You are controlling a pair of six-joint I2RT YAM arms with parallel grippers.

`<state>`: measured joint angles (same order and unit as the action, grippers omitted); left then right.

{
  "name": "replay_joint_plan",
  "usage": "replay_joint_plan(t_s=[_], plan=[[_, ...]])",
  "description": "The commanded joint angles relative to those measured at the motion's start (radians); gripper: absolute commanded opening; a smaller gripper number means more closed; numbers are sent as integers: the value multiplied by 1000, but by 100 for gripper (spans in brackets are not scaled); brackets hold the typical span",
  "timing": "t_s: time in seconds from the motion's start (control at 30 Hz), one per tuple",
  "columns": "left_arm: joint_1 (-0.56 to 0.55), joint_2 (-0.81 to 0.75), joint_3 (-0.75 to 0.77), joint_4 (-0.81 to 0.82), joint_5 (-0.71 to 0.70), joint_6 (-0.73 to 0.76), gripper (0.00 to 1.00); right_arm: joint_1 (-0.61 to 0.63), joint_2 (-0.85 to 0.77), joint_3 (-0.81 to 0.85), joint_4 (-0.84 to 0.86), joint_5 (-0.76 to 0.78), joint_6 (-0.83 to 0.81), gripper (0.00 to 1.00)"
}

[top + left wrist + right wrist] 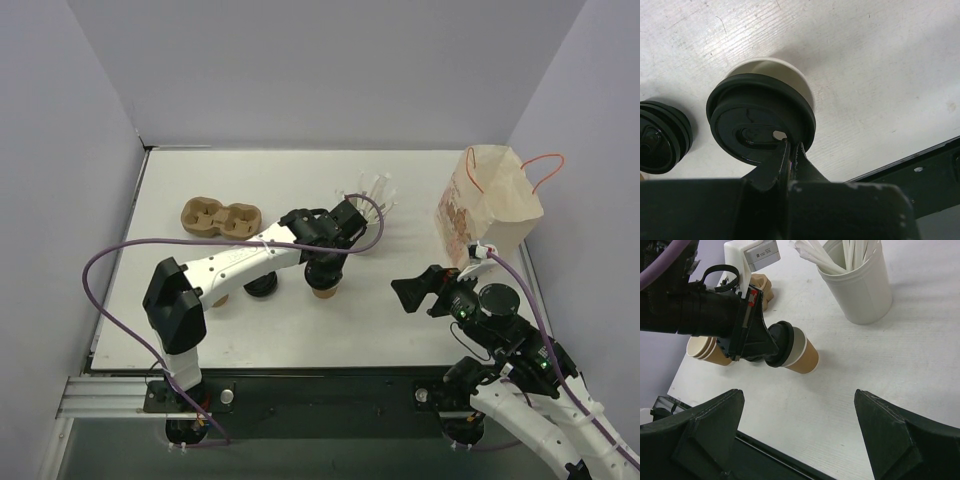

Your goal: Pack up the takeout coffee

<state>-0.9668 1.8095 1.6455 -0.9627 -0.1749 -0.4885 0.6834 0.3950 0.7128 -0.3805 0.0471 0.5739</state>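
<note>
The takeout coffee (326,291) is a small brown paper cup (804,358) standing at the table's middle, with a round black lid (757,120) over its mouth. A strip of the cup's white rim (790,70) shows past the lid's far edge. My left gripper (792,146) is shut, its fingertips pinching the lid's near rim from above; it also shows in the top view (325,268). My right gripper (799,392) is open and empty, to the right of the cup (420,285). The brown paper bag (490,200) stands open at the far right.
A stack of black lids (660,142) lies just left of the cup. A stack of lidless tan cups (702,350) stands further left. A brown cup carrier (220,216) lies at the back left. A white tub of straws (860,287) stands behind the cup.
</note>
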Motion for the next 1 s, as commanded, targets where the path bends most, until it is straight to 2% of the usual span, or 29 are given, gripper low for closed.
replay_joint_plan(t_s=[0.0,0.63,0.97], plan=[[-3,-4,53,-25,-38,13,0,8,-1,33,11,23,-13,100],[-3,54,86,-10,6,27,0,10,-10,19,6,28,-13,99],[-30,119,218,-145,-66,48,0,10,-10,13,6,33,-14,99]])
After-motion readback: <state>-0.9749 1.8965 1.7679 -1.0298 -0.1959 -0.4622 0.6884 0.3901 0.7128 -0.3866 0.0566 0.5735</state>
